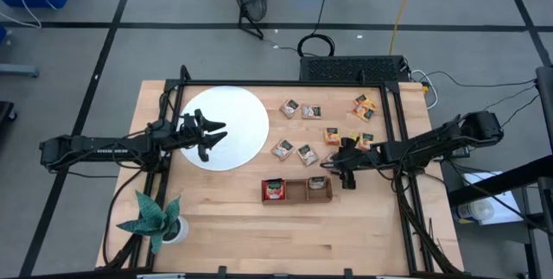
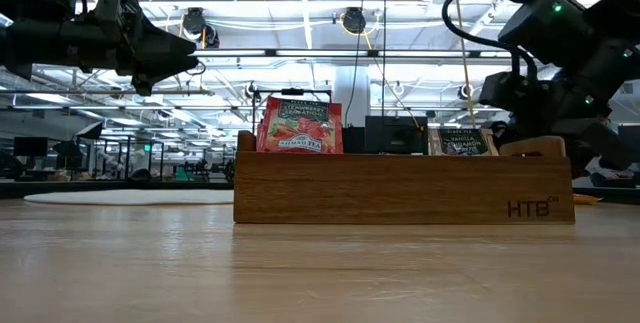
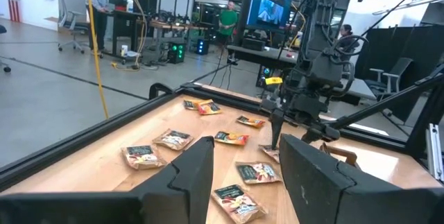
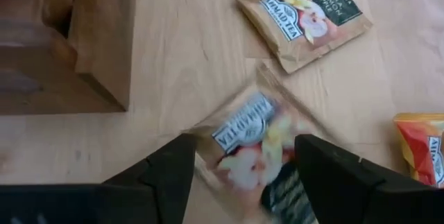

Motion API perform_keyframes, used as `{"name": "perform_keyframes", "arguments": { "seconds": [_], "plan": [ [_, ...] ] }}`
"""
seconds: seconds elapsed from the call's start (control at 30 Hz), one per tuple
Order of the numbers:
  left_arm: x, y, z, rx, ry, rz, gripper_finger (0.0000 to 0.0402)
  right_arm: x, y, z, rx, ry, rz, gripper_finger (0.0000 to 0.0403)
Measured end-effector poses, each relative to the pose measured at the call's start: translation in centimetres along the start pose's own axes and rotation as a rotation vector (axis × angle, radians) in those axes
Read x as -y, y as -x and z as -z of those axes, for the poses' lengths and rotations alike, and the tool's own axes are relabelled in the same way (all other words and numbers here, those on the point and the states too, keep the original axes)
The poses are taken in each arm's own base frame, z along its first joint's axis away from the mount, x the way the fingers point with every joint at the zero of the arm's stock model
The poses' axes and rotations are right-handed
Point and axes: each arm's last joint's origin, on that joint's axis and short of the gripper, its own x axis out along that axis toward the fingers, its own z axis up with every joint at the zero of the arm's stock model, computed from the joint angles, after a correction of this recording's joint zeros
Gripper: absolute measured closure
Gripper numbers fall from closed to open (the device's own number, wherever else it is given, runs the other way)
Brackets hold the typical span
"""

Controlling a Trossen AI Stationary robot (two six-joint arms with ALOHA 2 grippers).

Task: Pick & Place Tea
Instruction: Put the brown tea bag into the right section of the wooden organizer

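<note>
A blurred brown tea sachet [image 4: 258, 143] lies on the worktop [image 1: 233, 218] between our right pincer's [image 4: 239, 175] wide-spread fingers, just right of the wooden tray [image 1: 297, 190]. We should centre, then close squarely. The left pincer [image 1: 207, 134], partly spread and empty, waits over the white disc [image 1: 246, 119].

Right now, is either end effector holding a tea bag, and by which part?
Neither holds anything. The right end effector stands open over a blurred tea sachet; the left end effector hovers empty.

high: looked straight down | low: level, close in front of wooden tray [image 2: 400, 188] | both wrists faced tray [image 4: 90, 50], right closest
</note>
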Motion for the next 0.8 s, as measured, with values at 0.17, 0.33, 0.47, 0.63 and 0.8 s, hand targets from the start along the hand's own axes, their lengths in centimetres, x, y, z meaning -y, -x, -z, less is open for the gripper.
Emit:
{"name": "perform_keyframes", "arguments": {
  "seconds": [0.17, 0.33, 0.47, 0.63, 0.8],
  "plan": [
    [0.0, 0.0, 0.0, 0.000, 0.000, 0.000, 0.0236, 0.0, 0.0, -0.1, 0.015, -0.019, 0.001, 0.0176],
    [0.0, 0.0, 0.0, 0.001, 0.000, 0.000, 0.0236, -0.3, 0.0, -0.4, 0.044, -0.050, -0.029, 0.0178],
    [0.0, 0.0, 0.0, 0.000, 0.000, 0.000, 0.0236, -0.8, 0.1, -0.5, 0.053, -0.036, -0.092, 0.0184],
    [0.0, 0.0, 0.0, 0.000, 0.000, 0.000, 0.0236, -1.2, 0.2, -0.9, 0.086, -0.037, -0.235, 0.0194],
    [0.0, 0.0, 0.0, 0.001, 0.000, 0.000, 0.0236, -0.9, 0.1, -0.3, 0.019, -0.101, -0.216, 0.0204]
  ]
}}
